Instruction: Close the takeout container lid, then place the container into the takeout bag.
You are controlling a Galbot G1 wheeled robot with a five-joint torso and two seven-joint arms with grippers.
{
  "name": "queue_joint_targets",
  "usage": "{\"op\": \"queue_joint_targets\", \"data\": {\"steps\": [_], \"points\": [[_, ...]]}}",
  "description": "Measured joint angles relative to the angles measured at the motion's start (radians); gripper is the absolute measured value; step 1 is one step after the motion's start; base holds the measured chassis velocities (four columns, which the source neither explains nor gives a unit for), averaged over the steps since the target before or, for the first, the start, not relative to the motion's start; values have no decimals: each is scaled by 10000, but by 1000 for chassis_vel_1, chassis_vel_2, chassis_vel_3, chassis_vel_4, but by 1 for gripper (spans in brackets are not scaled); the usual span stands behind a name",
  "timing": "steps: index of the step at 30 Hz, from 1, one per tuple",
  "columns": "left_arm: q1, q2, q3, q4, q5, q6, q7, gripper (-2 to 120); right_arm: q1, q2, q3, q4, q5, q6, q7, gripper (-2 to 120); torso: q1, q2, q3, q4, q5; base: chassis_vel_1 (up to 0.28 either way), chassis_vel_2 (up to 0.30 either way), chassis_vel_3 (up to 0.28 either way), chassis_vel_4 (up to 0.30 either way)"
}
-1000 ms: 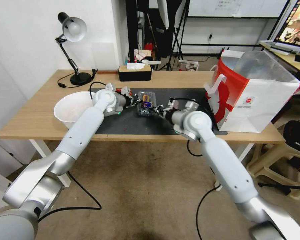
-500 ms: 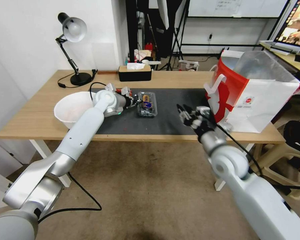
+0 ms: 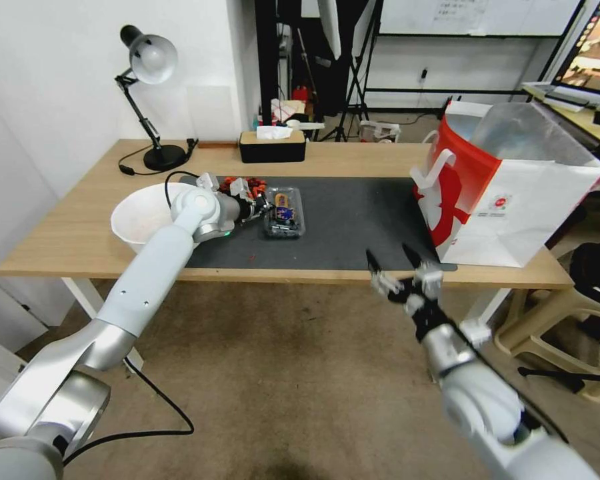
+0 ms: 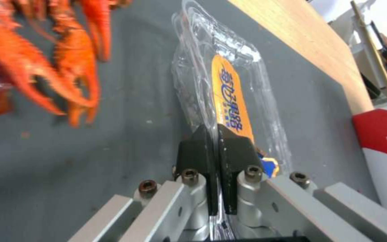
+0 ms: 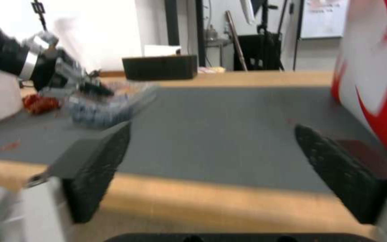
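Both grippers seen | left gripper (image 4: pixel 215 134) pinches lid (image 4: pixel 229 101) | right gripper (image 3: pixel 391 259) apparently spread

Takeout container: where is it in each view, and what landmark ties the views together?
Head view: takeout container on the dark mat, beside the left gripper.
Left wrist view: its clear edge pinched in that gripper's fingers.
Right wrist view: far across the table, blurred.
Shared landmark: takeout bag.
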Motion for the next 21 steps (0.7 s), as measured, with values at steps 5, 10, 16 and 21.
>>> {"op": "queue_joint_targets", "data": {"steps": [5, 10, 16, 21], "points": [[-72, -15, 1, -78, -50, -8, -9, 1, -592, 467, 18, 40, -342, 157, -108, 108, 0, 0, 0, 11, 0, 0, 0, 0, 0], [-101, -25, 6, -184, -104, -17, -32, 1, -1044, 767, 19, 116, -593, 359, -175, 114, 2, 0, 1, 8, 0, 0, 0, 0, 0], [-344, -141, 11, -317, -318, -29, -114, 1, -1429, 952, 22, 229, -802, 476, -204, 114, 2, 0, 1, 7, 0, 0, 0, 0, 0], [-623, -291, 12, -469, -532, -31, -264, 1, -1519, 1053, 24, 283, -879, 479, -203, 110, 2, 0, 1, 7, 3, 0, 0, 0, 0]]}}
